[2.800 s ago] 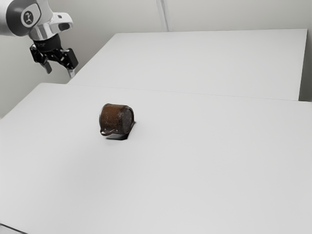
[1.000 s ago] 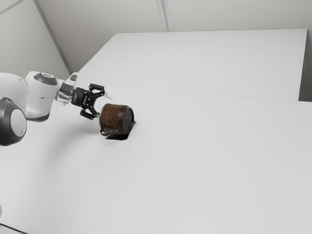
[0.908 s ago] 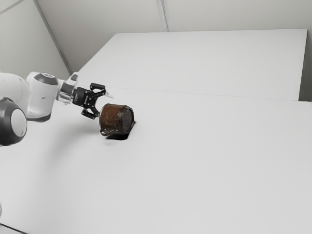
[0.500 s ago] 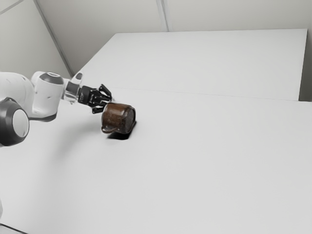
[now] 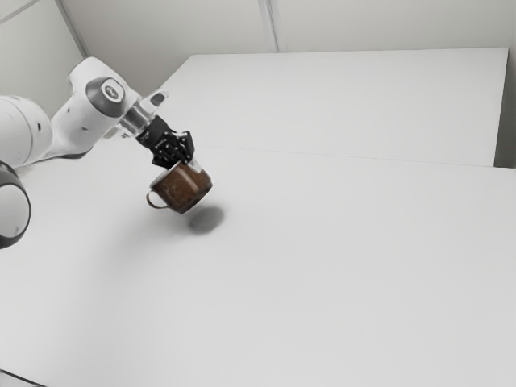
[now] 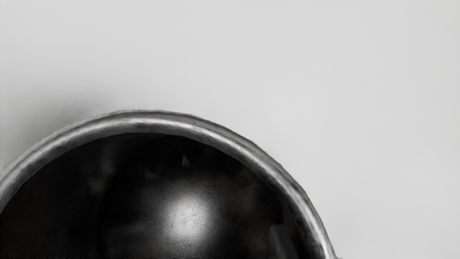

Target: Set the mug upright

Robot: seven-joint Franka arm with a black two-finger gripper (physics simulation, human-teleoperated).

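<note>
Exterior view: rust-brown, round-walled mug (image 5: 182, 189) hangs tilted above the smooth white table (image 5: 322, 282)

From where I stand, the black two-finger gripper (image 5: 190, 164) is closed on the mug's wall at the rim (image 6: 172, 122). One dark finger (image 6: 282, 242) reaches inside the mouth, and a pale fingertip (image 5: 196, 166) presses from outside. The mouth leans up toward the arm and the base points down toward the exterior view's right, clear of the soft grey shadow (image 5: 207, 219) below.

I'd guess it is enamelled or painted metal: stiff, moderately light, unlikely to dent under a firm pinch. Its outside is mottled brown and looks worn; the rim is a rounded, silvery band, and the black interior (image 6: 143, 201) throws back a bright gleam, so the inner wall may be slick. A hold on one side of the rim lets the weight swing, and I'd worry about the mug pivoting between the pads.

The rim seems a sensible hold for righting it, since the base is left free to meet the table. The thin, curved brown handle (image 5: 151, 203) sticks out toward the exterior view's left and looks a fiddlier place to grip.
</note>
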